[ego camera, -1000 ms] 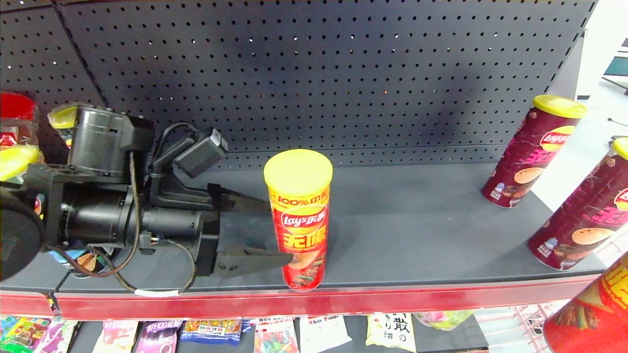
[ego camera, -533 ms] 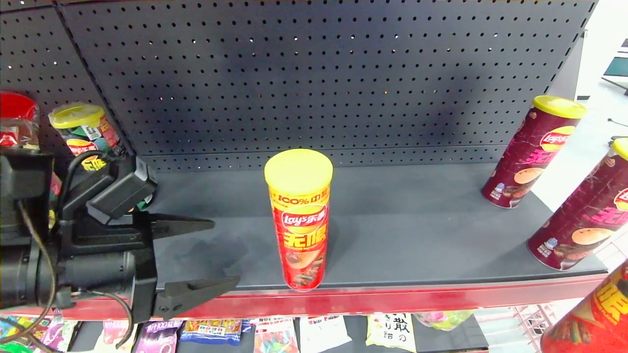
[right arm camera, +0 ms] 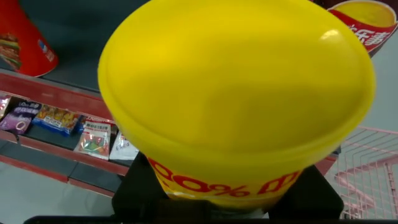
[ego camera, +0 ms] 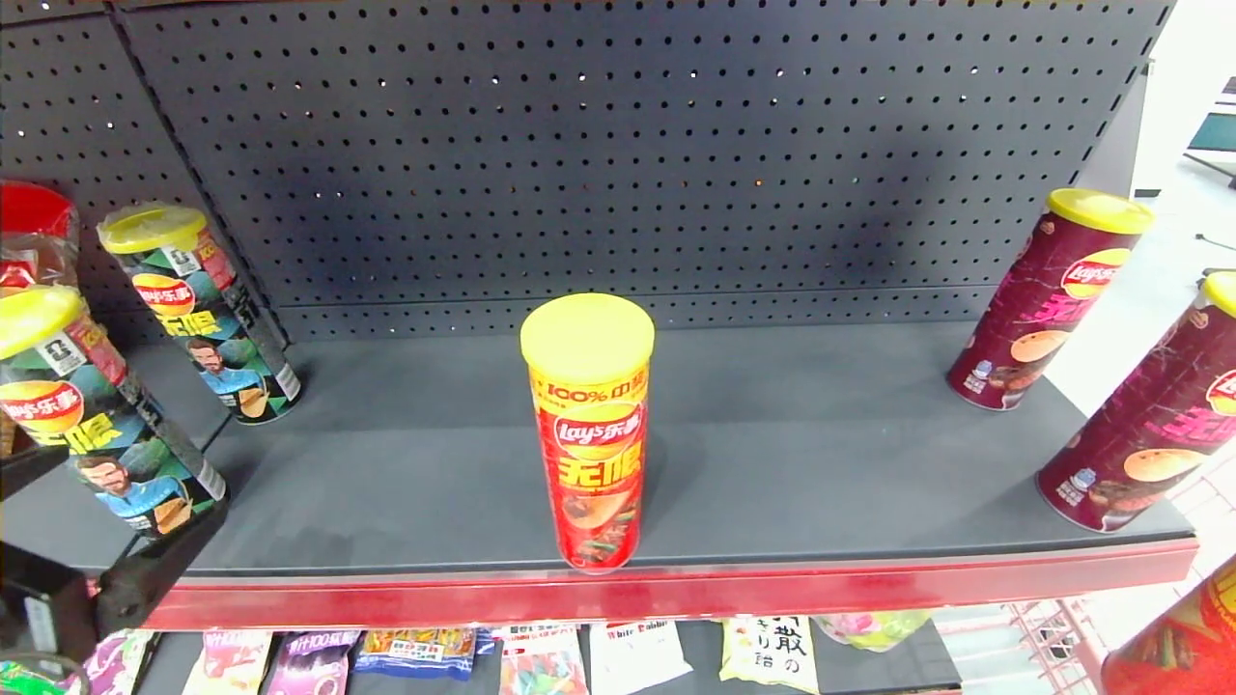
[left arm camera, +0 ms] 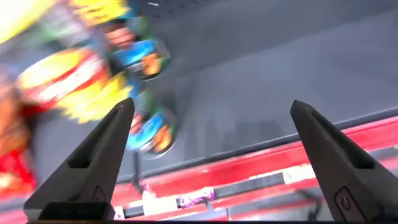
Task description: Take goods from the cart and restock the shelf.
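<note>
Where the right gripper [right arm camera: 227, 202] is clamped around its upper body, a red cylindrical cardboard chip can with a yellow plastic lid [right arm camera: 236, 93] is held in the air off the near right corner of the shelving, with the pink wire cart [right arm camera: 370, 165] close beside it. A second red chip can [ego camera: 589, 434], also yellow-lidded, stands upright by itself in the middle of the dark grey metal shelf [ego camera: 801, 454]. It is at the near edge, just behind the glossy red front rail [ego camera: 734, 587], and well apart from every other can. To the right, a far maroon chip can with a yellow lid [ego camera: 1053, 299] stands back near the wall, and a near maroon chip can [ego camera: 1144, 425] of the same kind occupies the shelf's right corner. To the left, a far green-and-blue chip can with a yellow lid [ego camera: 198, 314] stands near the back panel and a near green-and-blue chip can [ego camera: 97, 415] stands close to the front edge. A clear jar with a red lid [ego camera: 34, 232] sits farthest left. Behind everything rises the dark perforated metal back panel [ego camera: 618, 145]. The left gripper [left arm camera: 211, 106] is low at the near left, in front of the rail, its black fingers [left arm camera: 93, 168] spread wide with nothing between them. Under the shelf, a row of colourful snack packets [ego camera: 541, 661] lies on a lower level.
</note>
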`<state>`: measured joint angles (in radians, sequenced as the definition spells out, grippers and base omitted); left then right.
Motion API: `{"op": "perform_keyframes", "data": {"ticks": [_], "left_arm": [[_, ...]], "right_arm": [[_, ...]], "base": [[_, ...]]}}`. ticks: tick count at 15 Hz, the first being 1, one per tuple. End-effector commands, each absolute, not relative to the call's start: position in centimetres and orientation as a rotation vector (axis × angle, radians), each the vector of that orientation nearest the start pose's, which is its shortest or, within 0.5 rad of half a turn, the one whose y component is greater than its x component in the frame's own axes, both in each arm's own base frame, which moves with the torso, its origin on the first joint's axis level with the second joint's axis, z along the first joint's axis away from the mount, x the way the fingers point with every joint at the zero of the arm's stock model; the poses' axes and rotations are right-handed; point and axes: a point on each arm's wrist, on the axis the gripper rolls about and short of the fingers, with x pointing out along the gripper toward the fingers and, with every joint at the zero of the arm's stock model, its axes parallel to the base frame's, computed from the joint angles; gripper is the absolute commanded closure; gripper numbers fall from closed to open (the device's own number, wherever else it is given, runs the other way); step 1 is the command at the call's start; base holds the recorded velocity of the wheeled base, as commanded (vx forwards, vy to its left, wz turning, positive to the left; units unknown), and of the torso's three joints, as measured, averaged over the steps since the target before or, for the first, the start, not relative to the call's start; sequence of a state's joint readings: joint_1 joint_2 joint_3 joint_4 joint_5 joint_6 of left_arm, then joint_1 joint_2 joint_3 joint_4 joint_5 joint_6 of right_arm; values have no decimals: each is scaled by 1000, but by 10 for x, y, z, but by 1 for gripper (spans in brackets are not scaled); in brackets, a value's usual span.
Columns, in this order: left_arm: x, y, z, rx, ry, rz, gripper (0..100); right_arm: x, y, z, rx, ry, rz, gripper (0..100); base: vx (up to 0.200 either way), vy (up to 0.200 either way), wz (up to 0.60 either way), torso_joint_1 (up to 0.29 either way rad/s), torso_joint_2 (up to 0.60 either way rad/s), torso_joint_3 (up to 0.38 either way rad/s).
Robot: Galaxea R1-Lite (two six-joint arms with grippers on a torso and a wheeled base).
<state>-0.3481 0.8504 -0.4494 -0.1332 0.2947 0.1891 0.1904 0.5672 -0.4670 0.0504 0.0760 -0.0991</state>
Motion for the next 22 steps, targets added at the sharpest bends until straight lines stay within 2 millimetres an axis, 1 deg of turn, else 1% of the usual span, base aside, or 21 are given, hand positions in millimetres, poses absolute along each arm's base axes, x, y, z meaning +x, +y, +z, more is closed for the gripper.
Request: {"op": "perform_keyframes", "data": {"ticks": [1,2,4,11,17,20,22], "left_arm": [[62,-15,198,236,162,-50,0],[59,-14,197,234,158,-51,0],[53,-12,188,259,161,-52,0],[54,-12,188,276,165,-54,0],[54,-12,188,277,167,-55,0],[54,-12,187,339,166,-62,0],[54,-12,186,342,169,-64,0]], "right_arm": [[28,7,205,-107,127,284,100],[27,7,205,-107,126,289,100],[28,9,205,-110,130,323,100],[29,9,202,-111,142,322,100],[32,9,201,-112,159,321,100],[33,10,201,-112,161,324,100],[35,10,204,-114,162,324,100]], "base": [[0,0,0,0,0,0],[0,0,0,0,0,0],[0,0,0,0,0,0],[0,0,0,0,0,0],[0,200,0,5,2,4],[0,0,0,0,0,0],[0,0,0,0,0,0]]}}
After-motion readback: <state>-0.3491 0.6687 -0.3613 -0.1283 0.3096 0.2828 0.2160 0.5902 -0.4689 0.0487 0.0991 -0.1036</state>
